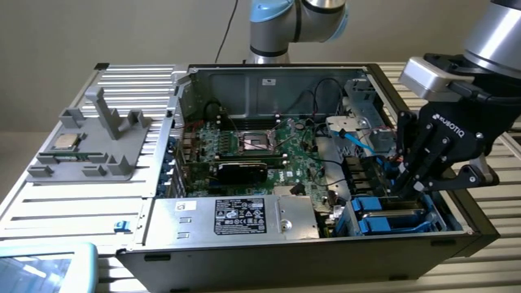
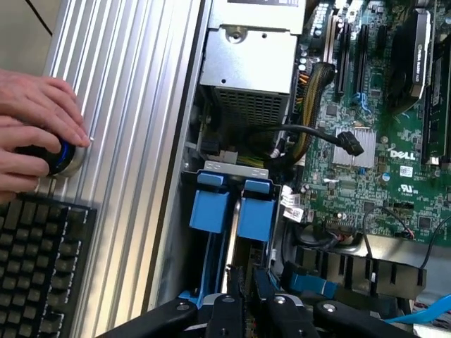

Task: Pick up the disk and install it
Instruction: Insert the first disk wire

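Exterior view: the tool (image 1: 404, 189) is down in the drive bay at the exterior view's right, in the near corner of the case (image 1: 285, 268). The disk (image 1: 389, 215) sits in that bay with its blue rails showing.

Wrist view: the tool (image 2: 244, 282) fingers are drawn close and, as far as we can tell, pinch the disk (image 2: 224, 225) at its end. A hand (image 2: 32, 127) rests on a knob (image 2: 62, 156) on the surface (image 2: 127, 105).

We judge seating is the step. Hold the disk square to the bay guides, push straight, and stay clear of the black cable (image 2: 317, 132).

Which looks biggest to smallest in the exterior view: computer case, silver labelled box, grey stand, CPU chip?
Computer case
silver labelled box and grey stand, too alike to rank
CPU chip smallest
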Available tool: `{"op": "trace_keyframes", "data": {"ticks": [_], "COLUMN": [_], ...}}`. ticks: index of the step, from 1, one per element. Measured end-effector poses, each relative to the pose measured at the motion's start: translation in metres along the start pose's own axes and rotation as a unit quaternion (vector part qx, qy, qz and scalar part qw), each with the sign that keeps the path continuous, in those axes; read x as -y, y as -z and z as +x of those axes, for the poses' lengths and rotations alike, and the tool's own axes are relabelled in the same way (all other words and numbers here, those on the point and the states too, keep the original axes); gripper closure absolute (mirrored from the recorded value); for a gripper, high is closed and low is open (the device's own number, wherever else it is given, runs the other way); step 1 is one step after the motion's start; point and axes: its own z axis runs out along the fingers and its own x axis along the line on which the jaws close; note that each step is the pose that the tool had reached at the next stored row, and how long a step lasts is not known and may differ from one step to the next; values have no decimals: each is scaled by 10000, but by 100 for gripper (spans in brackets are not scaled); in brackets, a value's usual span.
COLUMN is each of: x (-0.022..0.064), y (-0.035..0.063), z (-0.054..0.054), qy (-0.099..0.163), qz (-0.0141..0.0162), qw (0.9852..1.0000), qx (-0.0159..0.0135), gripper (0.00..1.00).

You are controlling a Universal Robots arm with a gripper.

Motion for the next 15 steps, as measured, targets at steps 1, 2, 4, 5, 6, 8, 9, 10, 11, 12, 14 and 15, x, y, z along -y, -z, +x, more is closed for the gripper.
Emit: {"op": "trace_keyframes", "data": {"ticks": [1, 2, 4, 5, 6, 8, 9, 10, 11, 12, 14, 15], "x": [5, 8, 10, 10, 10, 32, 44, 55, 61, 63, 64, 64], "y": [1, 2, 2, 1, 2, 5, 6, 8, 9, 7, 5, 4], "z": [0, 0, 0, 0, 0, 2, 2, 2, 2, 1, 1, 1], "qy": [-8, -16, -24, -24, -24, -24, -28, -31, -37, -49, -89, -115], "qz": [-11, -26, -39, -39, -39, -56, -61, -67, -77, -98, -141, -160], "qw": [10000, 10000, 10000, 10000, 10000, 10000, 10000, 10000, 10000, 9999, 9999, 9998], "qx": [1, 2, 3, 3, 2, -2, -3, -4, -4, 1, 11, 18], "gripper": [83, 83, 83, 83, 83, 83, 83, 83, 83, 83, 83, 83]}}
